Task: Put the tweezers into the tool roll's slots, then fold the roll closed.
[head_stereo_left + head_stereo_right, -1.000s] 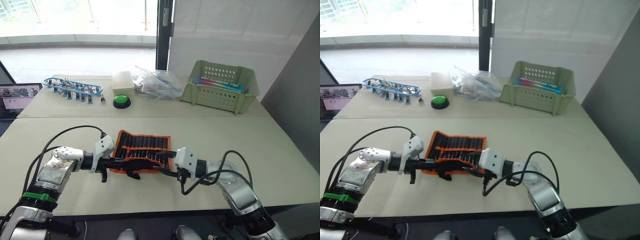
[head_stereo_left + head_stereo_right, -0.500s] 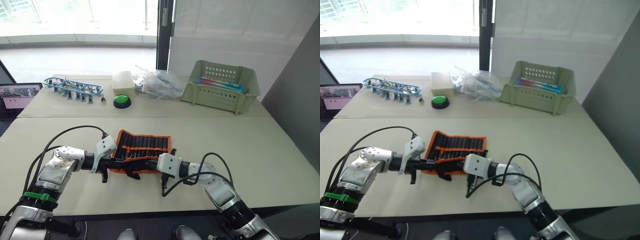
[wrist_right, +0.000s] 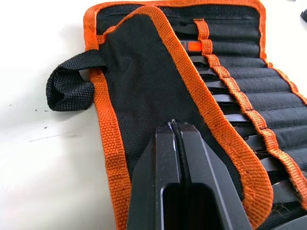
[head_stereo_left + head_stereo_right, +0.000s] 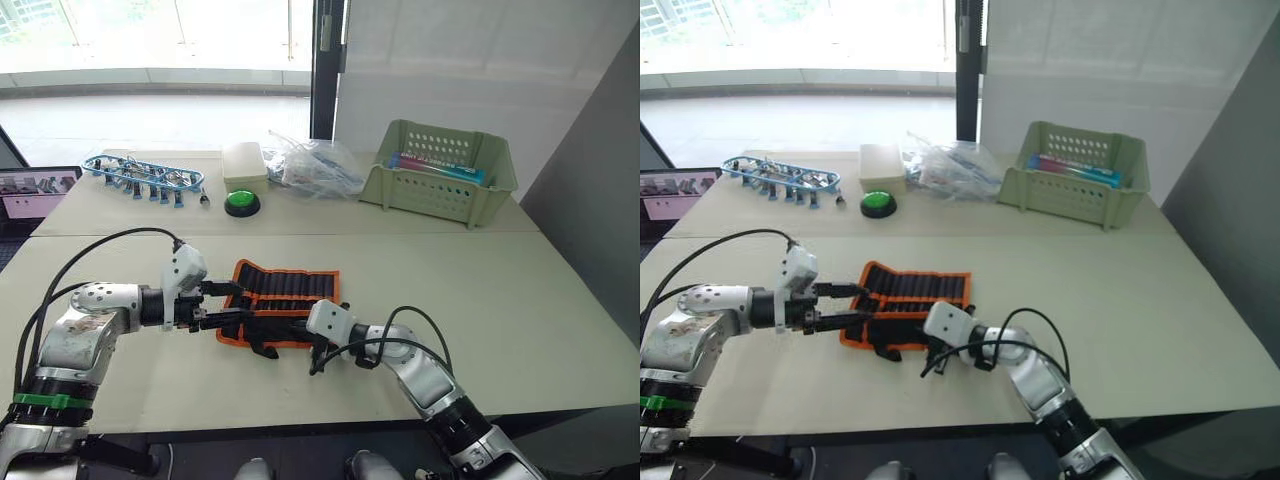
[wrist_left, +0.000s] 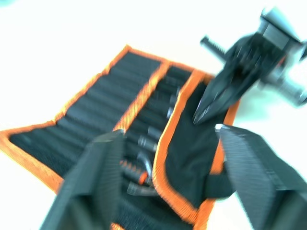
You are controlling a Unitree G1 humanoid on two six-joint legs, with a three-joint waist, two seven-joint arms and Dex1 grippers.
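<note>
Right wrist view, right gripper (image 3: 173,125) pressed together on tool roll (image 3: 158,81) flap, tweezers (image 3: 225,98) half hidden (tips slotted), left gripper (image 5: 165,143) spread.

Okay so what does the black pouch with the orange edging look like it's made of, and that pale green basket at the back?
The black tool roll with orange edging looks like coarse woven fabric, probably nylon or canvas: the weave shows, the flap folds softly, the orange binding is ribbed webbing. The pale green slotted basket looks like matte moulded plastic, with rigid walls and regular slots.
</note>
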